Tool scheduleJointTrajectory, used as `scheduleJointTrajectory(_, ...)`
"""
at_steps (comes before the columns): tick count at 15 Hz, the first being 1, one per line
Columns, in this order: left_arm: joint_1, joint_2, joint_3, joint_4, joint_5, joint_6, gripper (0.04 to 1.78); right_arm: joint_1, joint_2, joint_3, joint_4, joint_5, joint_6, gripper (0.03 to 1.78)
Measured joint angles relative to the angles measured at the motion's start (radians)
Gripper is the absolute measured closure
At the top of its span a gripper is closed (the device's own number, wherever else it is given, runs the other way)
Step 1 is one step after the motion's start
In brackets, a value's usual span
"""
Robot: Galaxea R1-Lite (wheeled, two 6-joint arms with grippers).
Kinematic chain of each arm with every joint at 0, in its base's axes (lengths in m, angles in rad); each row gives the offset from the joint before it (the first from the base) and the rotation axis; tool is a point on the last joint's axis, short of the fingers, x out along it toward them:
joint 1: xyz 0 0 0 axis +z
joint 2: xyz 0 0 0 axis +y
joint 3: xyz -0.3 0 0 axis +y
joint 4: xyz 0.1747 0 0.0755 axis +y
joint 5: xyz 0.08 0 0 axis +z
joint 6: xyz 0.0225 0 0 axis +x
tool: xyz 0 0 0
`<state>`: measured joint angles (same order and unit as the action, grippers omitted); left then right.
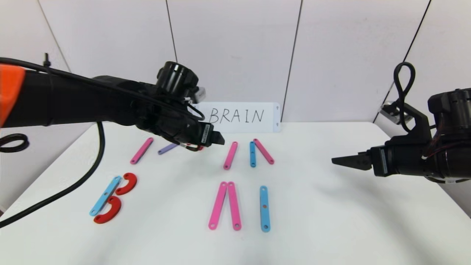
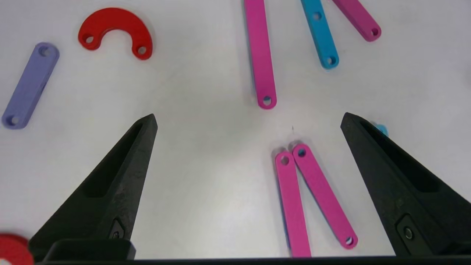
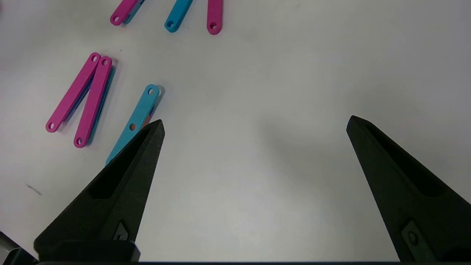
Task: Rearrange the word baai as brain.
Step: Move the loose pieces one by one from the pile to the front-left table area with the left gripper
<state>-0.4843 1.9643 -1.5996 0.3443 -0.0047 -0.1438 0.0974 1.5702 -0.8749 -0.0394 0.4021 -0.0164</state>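
From the head view, the left gripper (image 1: pixel 219 139) hangs over the far row near the lilac bar (image 1: pixel 167 148), the B (image 1: pixel 112 197) intact at near left; the right gripper (image 1: pixel 340 161) idles at the right edge. In the left wrist view its jaws gape empty, so a descent could nudge the red curve (image 2: pixel 115 32). In the right wrist view, jaws stand wide beside the blue bar (image 3: pixel 137 119); any drift would pass above it.
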Motion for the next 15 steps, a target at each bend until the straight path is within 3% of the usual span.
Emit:
scheduleJointTrajectory(8,0.115,-0.237,0.266,0.036,-0.005,0.013,0.07,0.015,-0.002,0.014,0.0,0.003,0.0,0.08)
scheduleJointTrajectory(15,0.161,-0.329,0.308,0.078,-0.008,0.012,0.07,0.017,-0.007,0.021,0.0,0.003,0.0,0.08)
